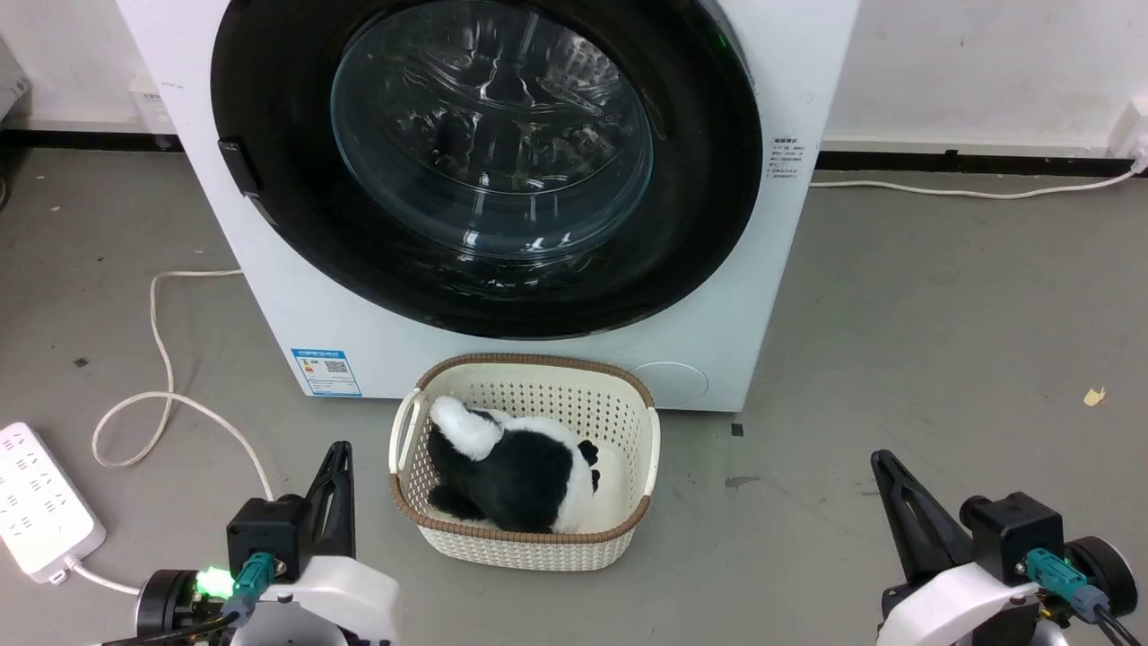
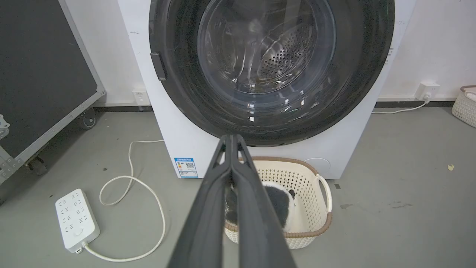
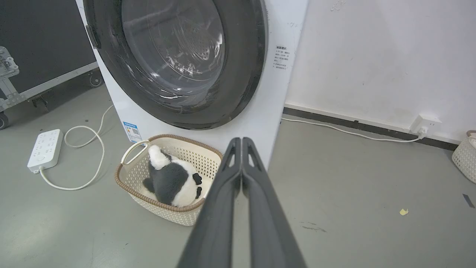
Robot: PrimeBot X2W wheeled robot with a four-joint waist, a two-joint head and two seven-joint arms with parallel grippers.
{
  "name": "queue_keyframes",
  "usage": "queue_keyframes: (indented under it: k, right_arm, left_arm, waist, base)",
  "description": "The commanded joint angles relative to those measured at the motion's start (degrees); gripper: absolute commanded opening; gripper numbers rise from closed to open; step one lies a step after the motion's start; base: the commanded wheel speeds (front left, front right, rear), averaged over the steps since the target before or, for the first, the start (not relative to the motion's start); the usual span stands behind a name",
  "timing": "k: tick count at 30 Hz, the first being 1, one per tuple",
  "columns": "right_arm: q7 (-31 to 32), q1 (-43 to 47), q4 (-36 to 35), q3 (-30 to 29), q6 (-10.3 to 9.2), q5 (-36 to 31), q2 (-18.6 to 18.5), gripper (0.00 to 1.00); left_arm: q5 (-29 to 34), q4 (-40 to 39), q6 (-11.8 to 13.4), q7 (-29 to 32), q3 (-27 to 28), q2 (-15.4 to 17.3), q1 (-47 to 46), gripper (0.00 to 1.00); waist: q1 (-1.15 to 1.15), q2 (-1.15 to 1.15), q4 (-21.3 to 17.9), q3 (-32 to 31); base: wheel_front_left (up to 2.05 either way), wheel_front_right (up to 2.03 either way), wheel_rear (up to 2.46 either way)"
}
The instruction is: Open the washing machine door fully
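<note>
Item: washing machine door (image 1: 489, 166), round, with a wide glossy black rim around a bulging clear glass bowl. It is fitted to the front of the white washing machine (image 1: 269, 296), which stands on the grey floor (image 1: 942, 341) against the wall. Condition: shut, the rim lying flush on the machine's front with no gap visible. Handling, as judged: rigid and fairly heavy, probably swinging on a hinge at the side opposite the catch. The gloss rim and glass look slippery and offer no purchase, and the glass should not be struck. Point of hold: the small dark tab (image 1: 238, 168) at the rim's left edge in the head view; hook behind it, pull outward, then sweep wide. Obstruction: cream basket (image 1: 525, 363) holding a black-and-white plush toy (image 1: 511, 471), just in front of the machine and below the door, whose lower edge looks likely to pass above it. Left gripper (image 2: 230, 137) and right gripper (image 3: 241, 139): low, well apart from the door, each with fingers pressed together, holding nothing.
</note>
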Motion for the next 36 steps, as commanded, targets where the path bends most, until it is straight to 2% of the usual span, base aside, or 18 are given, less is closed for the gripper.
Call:
queue_keyframes:
  k: [1, 6, 7, 26, 36]
  right_arm:
    - [0.0, -0.7, 0.1, 0.0, -0.04, -0.3, 0.3, 0.00]
    - [0.0, -0.7, 0.1, 0.0, -0.04, -0.3, 0.3, 0.00]
    - [0.0, 0.0, 0.0, 0.0, 0.00, 0.0, 0.0, 1.00]
    - [-1.8, 0.1, -0.3, 0.0, 0.00, 1.1, -0.1, 1.00]
    - [-2.2, -2.5, -1.4, 0.4, 0.00, 3.0, -2.2, 1.00]
  left_arm:
    - [0.5, -0.2, -0.3, 0.0, 0.0, 0.0, 0.4, 0.00]
    - [0.5, -0.2, -0.3, 0.0, 0.0, 0.0, 0.4, 0.00]
    - [0.0, 0.0, 0.0, 0.0, 0.0, 0.0, 0.0, 1.00]
    - [0.1, 0.1, 0.7, -1.9, -1.2, 0.0, 0.0, 1.00]
    - [0.2, -0.5, 1.3, -3.1, -2.3, 0.0, -1.1, 1.00]
  waist:
    - [0.00, 0.00, 0.0, 0.0]
    - [0.00, 0.00, 0.0, 0.0]
    - [0.00, 0.00, 0.0, 0.0]
    - [0.00, 0.00, 0.2, 0.7]
    - [0.00, 0.00, 0.9, 3.2]
  base:
    - [0.00, 0.00, 0.00]
    - [0.00, 0.00, 0.00]
    - [0.00, 0.00, 0.00]
    - [0.00, 0.00, 0.00]
    - [0.00, 0.00, 0.00]
